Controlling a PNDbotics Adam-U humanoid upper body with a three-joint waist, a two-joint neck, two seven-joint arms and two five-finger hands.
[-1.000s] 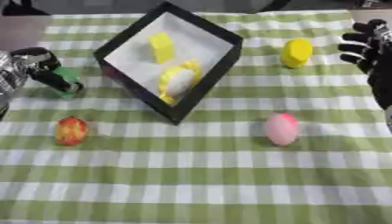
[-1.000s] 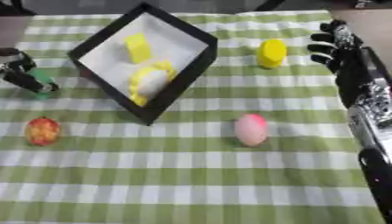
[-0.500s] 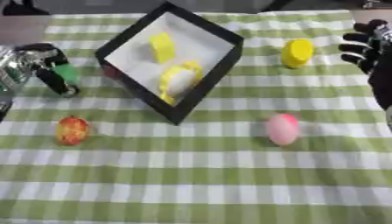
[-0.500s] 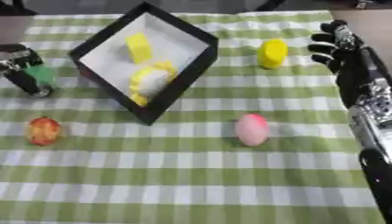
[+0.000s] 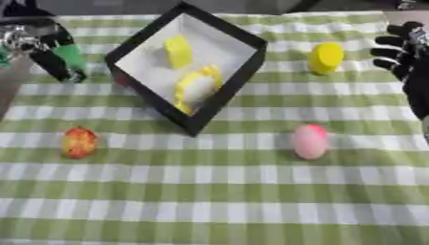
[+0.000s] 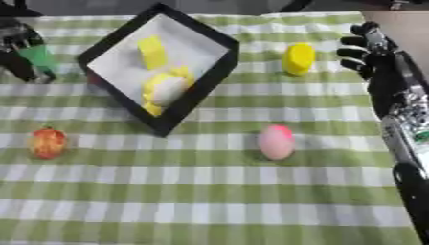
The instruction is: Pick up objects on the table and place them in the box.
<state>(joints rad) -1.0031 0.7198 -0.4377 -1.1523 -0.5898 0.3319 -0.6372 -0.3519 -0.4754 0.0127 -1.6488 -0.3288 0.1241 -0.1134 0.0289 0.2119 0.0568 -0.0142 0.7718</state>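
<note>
Holding green object [image 5: 70, 56], left hand [image 5: 38, 45], beside box [image 5: 251, 48]

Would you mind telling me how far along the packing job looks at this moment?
Partly done. The box already holds a yellow block and a yellow ring. The left hand is closed on a green object beside the box. The right hand hangs empty. Three things wait on the cloth: a yellow cylinder, a pink ball and a red-orange fruit.
</note>
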